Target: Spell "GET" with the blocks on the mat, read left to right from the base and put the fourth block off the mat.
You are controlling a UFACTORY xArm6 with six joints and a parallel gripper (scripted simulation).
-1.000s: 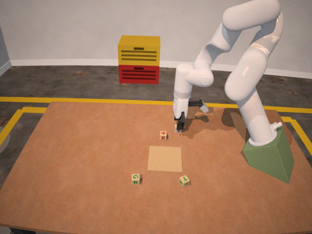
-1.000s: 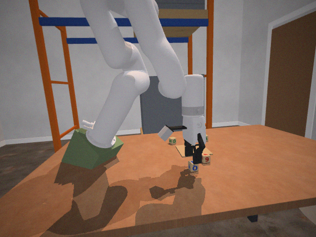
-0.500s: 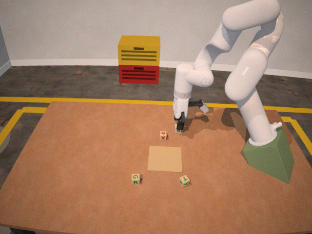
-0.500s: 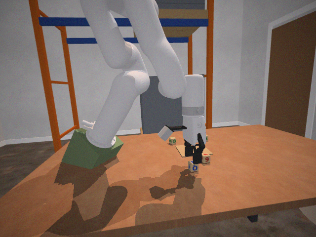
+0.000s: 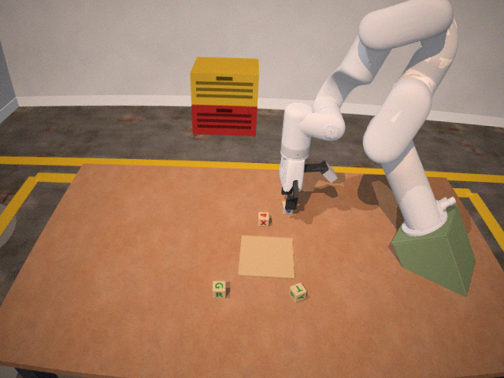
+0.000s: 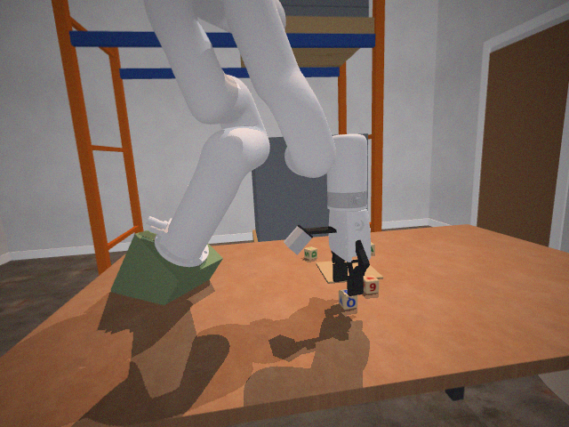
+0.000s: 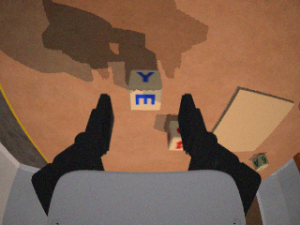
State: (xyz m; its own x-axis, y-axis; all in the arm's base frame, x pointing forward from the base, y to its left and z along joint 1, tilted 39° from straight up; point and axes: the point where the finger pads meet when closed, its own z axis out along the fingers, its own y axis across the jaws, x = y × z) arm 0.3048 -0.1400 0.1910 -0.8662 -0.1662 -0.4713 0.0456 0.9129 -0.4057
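The block with blue letters (image 5: 288, 209) stands on the table behind the tan mat (image 5: 266, 256). In the wrist view its top face shows E (image 7: 145, 92). My gripper (image 5: 290, 201) (image 7: 145, 105) is open and low over this block, with one finger on each side of it and a gap to both. In the exterior view the fingertips (image 6: 351, 288) reach the block's top (image 6: 348, 301). The block with a green G on top (image 5: 219, 288) and the block with a green T on top (image 5: 298, 291) stand on the table in front of the mat. Nothing lies on the mat.
A block with red letters (image 5: 263, 218) stands just left of the blue-lettered block, close to one finger (image 7: 175, 134). The arm's green base (image 5: 433, 250) stands at the table's right. A red and yellow crate stack (image 5: 224, 96) stands on the floor behind.
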